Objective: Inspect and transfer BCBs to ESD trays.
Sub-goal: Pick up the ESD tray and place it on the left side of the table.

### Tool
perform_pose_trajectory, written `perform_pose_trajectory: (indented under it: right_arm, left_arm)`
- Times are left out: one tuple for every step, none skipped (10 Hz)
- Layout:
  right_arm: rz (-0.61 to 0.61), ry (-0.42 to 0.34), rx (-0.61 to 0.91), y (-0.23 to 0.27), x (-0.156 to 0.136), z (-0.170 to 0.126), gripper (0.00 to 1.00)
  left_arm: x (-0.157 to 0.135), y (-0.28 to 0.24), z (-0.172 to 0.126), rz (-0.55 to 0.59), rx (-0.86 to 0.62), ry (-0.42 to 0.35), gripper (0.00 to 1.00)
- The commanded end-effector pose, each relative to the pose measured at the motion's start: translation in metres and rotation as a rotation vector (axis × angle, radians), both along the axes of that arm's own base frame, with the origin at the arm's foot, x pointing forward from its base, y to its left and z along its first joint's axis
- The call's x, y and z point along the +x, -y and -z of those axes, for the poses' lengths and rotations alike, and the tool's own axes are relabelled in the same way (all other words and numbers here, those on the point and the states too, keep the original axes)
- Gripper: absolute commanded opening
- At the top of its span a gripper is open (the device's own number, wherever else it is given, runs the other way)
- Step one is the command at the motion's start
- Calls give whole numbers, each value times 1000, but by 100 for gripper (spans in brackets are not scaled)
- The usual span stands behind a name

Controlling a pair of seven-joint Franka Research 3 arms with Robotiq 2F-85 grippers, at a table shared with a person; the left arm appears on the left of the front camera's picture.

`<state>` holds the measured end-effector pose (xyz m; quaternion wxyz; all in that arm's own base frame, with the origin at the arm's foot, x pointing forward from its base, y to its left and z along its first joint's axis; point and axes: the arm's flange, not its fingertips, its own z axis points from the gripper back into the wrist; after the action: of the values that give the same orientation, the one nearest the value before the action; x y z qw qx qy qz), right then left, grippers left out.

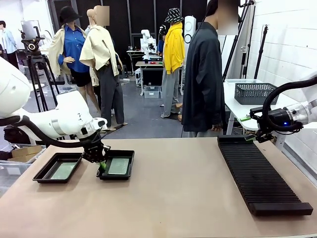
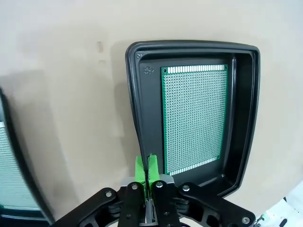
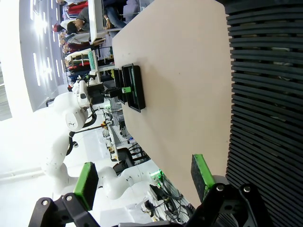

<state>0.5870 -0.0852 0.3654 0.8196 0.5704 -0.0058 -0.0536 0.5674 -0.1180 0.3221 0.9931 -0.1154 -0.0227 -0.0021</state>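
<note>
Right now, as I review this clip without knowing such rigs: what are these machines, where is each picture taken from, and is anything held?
Two white robot arms share a table with a person standing at the far side. The front view looks across from between the arms; the other two come from wrist cameras. The left end effector is shut, holding the rim of an ESD tray containing a green BCB. A second tray also holds a board. The right end effector is open and empty, beside the long black slotted rack.
</note>
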Motion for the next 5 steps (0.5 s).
perform_pose_trajectory:
  right_arm:
    - [11, -13, -5, -3, 2, -1, 100]
    - [11, -13, -5, -3, 2, -1, 100]
    - [11, -13, -5, -3, 2, -1, 100]
    - [11, -13, -5, -3, 2, -1, 100]
    - [11, -13, -5, -3, 2, -1, 100]
  left_arm:
    - [-3, -19, -2, 24, 6, -7, 0]
    - [-2, -26, -2, 32, 13, -15, 0]
    - [-1, -34, -2, 48, 15, -17, 0]
    - [-3, -41, -2, 49, 21, -20, 0]
    - [-6, -47, -1, 61, 33, -22, 0]
